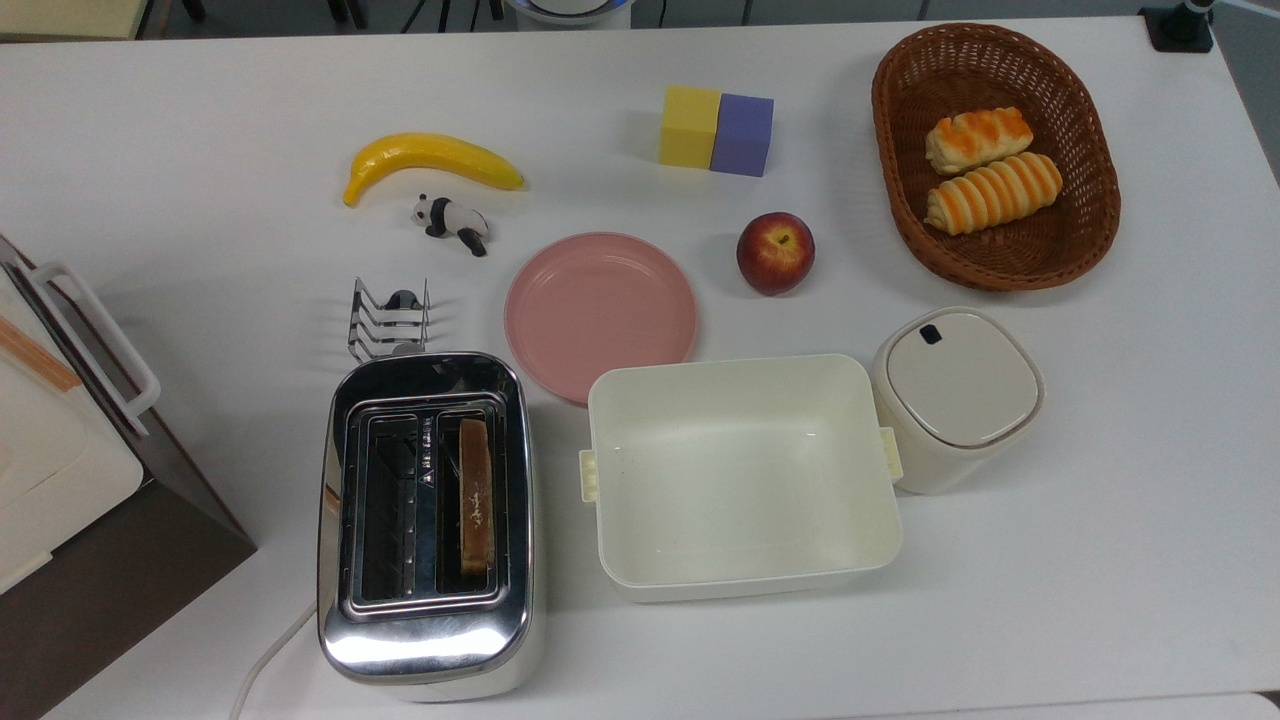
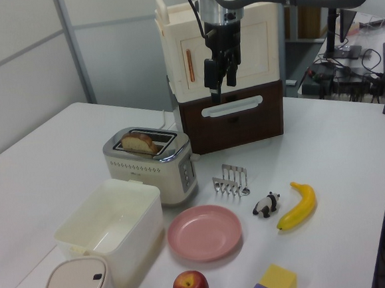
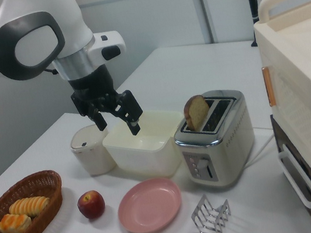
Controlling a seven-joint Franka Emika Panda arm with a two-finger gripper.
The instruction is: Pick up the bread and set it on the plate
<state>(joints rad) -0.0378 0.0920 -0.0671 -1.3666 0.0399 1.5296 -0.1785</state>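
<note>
White table: the bread stands in the toaster, untouched. My gripper hangs high, spread wide, empty; next I descend onto it, then the pink plate.

You had a white table carrying everything. On it stood a chrome toaster, a cream tub touching a lidded cream canister, the pink plate, a toast rack, a panda figure, a banana, an apple, yellow and purple blocks, a wicker basket, and a cream-and-brown cabinet at the top view's left edge.
</note>
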